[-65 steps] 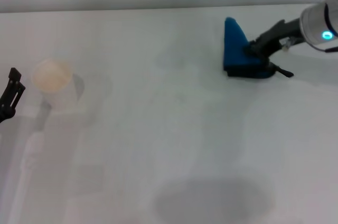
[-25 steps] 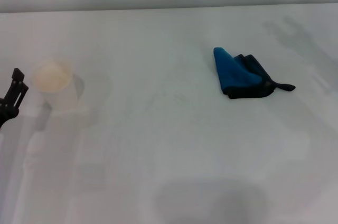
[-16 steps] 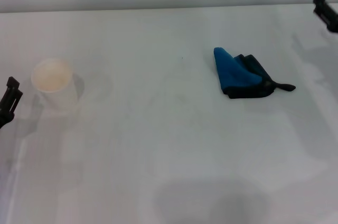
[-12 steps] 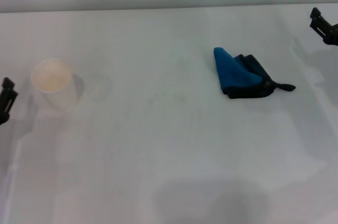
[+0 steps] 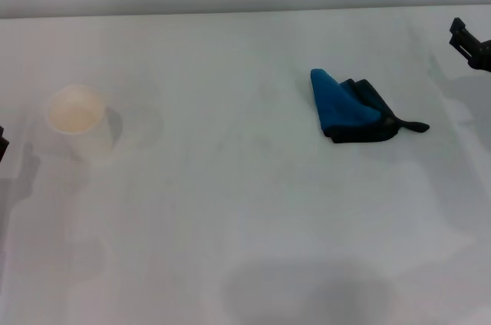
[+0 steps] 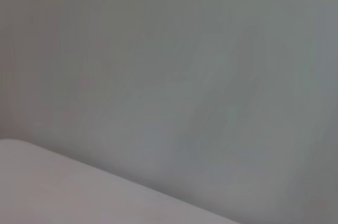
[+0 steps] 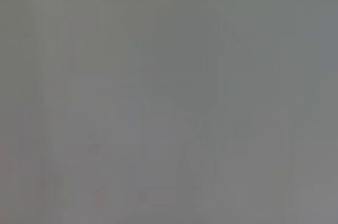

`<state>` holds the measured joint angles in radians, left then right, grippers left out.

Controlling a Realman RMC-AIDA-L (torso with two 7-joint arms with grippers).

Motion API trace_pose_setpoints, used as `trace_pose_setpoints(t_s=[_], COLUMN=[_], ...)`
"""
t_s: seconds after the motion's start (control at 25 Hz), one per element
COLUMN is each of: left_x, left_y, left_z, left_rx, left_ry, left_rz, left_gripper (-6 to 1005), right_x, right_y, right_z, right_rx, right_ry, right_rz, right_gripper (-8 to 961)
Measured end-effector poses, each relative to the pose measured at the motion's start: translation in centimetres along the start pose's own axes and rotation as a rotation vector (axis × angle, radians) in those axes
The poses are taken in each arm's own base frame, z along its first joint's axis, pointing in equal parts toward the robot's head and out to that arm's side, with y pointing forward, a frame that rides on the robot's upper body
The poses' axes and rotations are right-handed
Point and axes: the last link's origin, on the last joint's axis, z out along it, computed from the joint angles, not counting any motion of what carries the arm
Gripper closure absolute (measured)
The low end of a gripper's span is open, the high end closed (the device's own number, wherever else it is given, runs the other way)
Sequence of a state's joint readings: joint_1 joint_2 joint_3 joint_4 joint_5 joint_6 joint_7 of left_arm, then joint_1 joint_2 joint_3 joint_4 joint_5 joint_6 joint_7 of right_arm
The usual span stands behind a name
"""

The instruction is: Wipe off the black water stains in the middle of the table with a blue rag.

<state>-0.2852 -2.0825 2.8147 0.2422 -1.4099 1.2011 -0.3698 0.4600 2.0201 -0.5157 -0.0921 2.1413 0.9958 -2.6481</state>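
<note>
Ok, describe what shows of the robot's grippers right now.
Very little shows. The right gripper is a black, angular, blocky piece at the head view's right edge. The left gripper is only a dark sliver at the left edge. No cables, markings or lights show, and neither wrist view shows fingers.

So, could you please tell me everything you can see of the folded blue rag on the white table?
The folded bright blue cloth rag lies flat on the plain white tabletop, to the robot's right of the middle. Its blue top layer forms a wedge with the tip pointing away from the robot. Dark navy-black layers show beneath and beside it, and a thin dark tail trails off toward the right. It looks soft and a little rumpled. Nothing but the table touches it; neither gripper is on it.
</note>
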Motion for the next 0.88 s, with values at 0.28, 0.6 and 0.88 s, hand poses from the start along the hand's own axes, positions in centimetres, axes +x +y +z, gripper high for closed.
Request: trace_pose_setpoints(t_s=[0.28,0.6,0.88], left_x=[0.3,0.1,0.2], left_y=[-0.1,0.2,0.3], left_z=[0.5,1.5,1.7], left_rx=[-0.006,-0.027,-0.026], left_ry=[0.004,-0.035,-0.033], left_rz=[0.016,0.035,-0.003], left_gripper=[123,124,128], right_x=[0.6,0.8,0.8], right_y=[0.1,-0.1,-1.0], right_z=[-0.4,-0.6,-0.8], right_rx=[0.011,0.038,0.084], right_ry=[0.014,0.012,0.008], right_rz=[0.037,0.071,0.095], right_gripper=[77,77,77])
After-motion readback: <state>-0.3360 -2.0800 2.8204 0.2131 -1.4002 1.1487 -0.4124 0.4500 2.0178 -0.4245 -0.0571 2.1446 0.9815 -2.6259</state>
